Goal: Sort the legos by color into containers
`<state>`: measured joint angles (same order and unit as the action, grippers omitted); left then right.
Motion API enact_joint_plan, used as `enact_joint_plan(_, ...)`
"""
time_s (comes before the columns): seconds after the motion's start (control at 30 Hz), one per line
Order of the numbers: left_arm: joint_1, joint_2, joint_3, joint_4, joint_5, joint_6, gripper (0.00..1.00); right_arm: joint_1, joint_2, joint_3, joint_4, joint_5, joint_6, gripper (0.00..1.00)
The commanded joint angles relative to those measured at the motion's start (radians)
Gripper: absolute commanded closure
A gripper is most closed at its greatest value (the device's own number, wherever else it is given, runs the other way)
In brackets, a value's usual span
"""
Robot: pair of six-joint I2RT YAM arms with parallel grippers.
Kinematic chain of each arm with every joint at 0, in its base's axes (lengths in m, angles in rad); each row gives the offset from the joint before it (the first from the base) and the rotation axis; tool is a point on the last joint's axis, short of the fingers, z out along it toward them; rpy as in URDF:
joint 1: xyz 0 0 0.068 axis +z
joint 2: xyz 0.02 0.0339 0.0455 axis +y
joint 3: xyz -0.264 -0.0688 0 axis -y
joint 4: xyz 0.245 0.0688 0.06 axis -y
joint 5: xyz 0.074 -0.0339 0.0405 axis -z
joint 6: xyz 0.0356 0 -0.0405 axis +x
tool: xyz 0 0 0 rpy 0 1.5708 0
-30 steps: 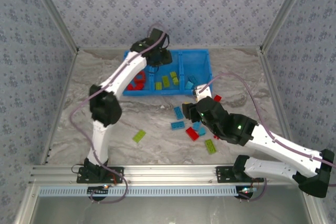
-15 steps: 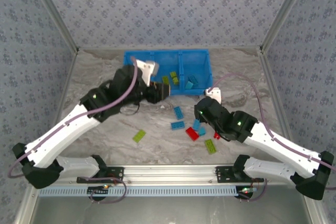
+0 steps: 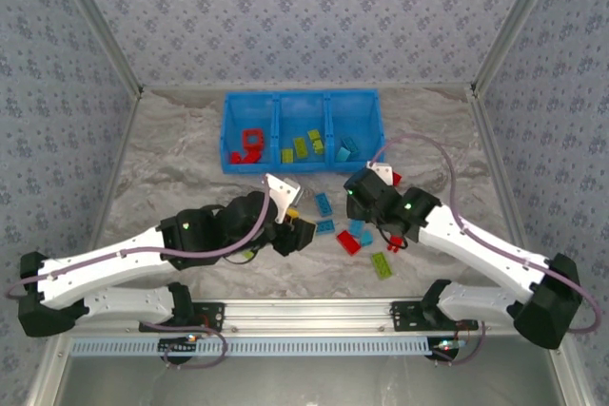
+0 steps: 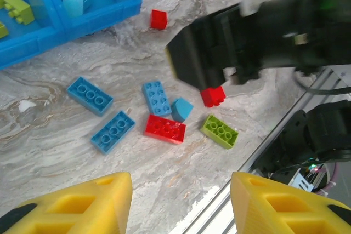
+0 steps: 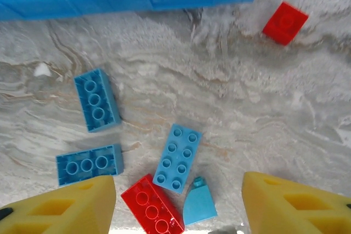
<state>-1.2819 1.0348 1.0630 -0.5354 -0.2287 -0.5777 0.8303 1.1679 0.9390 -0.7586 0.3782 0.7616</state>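
The marbled table (image 3: 162,168) carries everything, with the blue three-part bin (image 3: 303,95) set toward its far side. Reds lie in its left compartment, lime greens in the middle and light blues on the right, so the sorting looks well under way. Both arms lean in over one loose heap near the front. The left pincer (image 4: 181,201) hangs spread with nothing between its yellow tips, and the right pincer (image 5: 178,206) is spread and empty too, right above the bricks. Below it lie a long light-blue brick (image 5: 177,157), a red brick (image 5: 152,212) against its near end, and a small blue wedge (image 5: 198,201) tucked beside both. A separate blue brick (image 5: 97,100) lies off to one side, and a small red square (image 5: 284,22) sits alone near the bin's wall. I'd say the step is choosing and pinching the next brick. The neat way is to take a loner first, closing across its narrow width and square to its long sides, rather than digging into the touching trio. With two arms crowding one heap, only one should drop at a time. There's bare table between heap and bin for the carry. But the lime brick (image 3: 383,265) sits near the front rail, and the bin's near wall needs a proper lift to clear.
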Motion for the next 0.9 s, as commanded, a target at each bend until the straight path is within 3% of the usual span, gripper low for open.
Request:
enact_joint_plan(0.0, -0.027, -0.01, -0.009, 0.064, -0.069, -0.018, 0.5, -0.031, 0.067, -0.017, 0.024, -0.071, 0.072, 0.32)
enact_joint_plan(0.37, -0.068, 0.001, -0.009, 0.104, -0.066, -0.004, 0.5, -0.126, 0.319, -0.048, 0.167, -0.157, 0.149, 0.34)
enact_joint_plan(0.63, -0.074, 0.001, -0.003, 0.102, -0.064, 0.006, 0.5, -0.143, 0.421, -0.069, 0.275, -0.211, 0.146, 0.35)
enact_joint_plan(0.87, -0.074, -0.008, -0.007, 0.1, -0.068, 0.003, 0.5, -0.145, 0.455, -0.098, 0.299, -0.204, 0.17, 0.49)
